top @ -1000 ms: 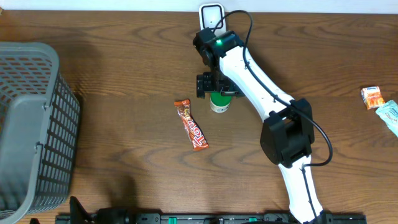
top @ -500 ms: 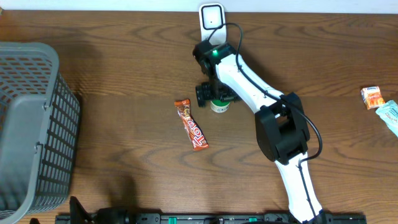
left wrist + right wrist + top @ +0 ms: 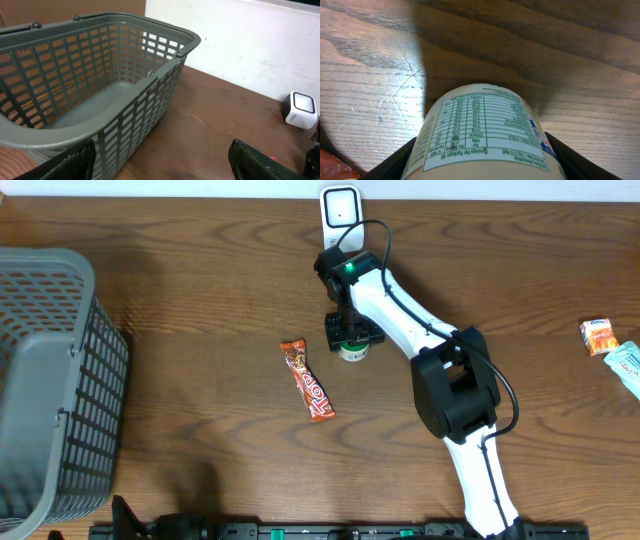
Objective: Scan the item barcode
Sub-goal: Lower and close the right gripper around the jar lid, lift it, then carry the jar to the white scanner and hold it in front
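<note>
Scan not yet done | bottle (image 3: 351, 351) stands near scanner (image 3: 340, 207), barcode unseen | right gripper (image 3: 352, 333) straddles bottle, fingers at its sides, can't tell if gripped | left gripper (image 3: 162, 162) wide open, empty | right: lift, present barcode

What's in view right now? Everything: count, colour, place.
basket: 1, grey, left end of table
snack bar: 1, red-orange wrapper, table centre
bottle: 1, white with green print, right of the snack bar
scanner: 1, white, far edge, centre
carton: 1, orange and white, right edge
packet: 1, pale green, beside the carton
table: 1, brown wood
right gripper: 1, black, fingers either side of the bottle, contact unclear
left gripper: 1, dark, open, facing the basket
</note>
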You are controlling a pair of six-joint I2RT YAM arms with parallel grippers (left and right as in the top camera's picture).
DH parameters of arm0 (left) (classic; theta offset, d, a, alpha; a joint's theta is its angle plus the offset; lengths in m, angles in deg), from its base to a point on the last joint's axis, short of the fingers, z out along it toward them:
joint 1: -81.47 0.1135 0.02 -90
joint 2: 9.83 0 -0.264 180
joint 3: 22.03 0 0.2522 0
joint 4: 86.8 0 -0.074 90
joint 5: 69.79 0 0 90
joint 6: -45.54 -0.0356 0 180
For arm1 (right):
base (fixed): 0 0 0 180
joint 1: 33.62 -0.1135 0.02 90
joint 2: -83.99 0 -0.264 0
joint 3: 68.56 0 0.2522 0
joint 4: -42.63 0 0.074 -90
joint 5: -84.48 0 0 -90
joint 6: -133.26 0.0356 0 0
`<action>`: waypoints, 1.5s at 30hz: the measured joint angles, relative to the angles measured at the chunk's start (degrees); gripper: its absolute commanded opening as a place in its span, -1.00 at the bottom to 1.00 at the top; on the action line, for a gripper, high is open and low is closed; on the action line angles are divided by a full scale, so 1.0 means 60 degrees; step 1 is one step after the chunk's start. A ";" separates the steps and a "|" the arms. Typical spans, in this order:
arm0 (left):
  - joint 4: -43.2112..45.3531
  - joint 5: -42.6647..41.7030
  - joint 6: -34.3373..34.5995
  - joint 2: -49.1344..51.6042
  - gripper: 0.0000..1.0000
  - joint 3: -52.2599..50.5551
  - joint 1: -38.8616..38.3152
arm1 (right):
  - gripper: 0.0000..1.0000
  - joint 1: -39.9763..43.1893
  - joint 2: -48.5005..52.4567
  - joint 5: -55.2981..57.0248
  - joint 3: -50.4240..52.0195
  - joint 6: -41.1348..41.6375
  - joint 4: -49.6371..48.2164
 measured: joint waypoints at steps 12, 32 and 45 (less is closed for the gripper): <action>0.0000 0.0000 0.0000 0.0000 0.71 0.0000 0.0000 | 0.11 0.0623 0.0080 -0.2229 -0.1643 -0.0204 0.3257; 0.0000 0.0000 -0.0004 0.0000 0.70 0.0000 0.0000 | 0.03 0.1355 0.0080 -0.4543 -0.2033 -0.1570 0.4481; 0.0000 0.0000 0.0000 0.0000 0.70 0.0000 0.0000 | 0.02 0.1355 0.0080 -0.4994 -0.2033 -0.1840 0.4477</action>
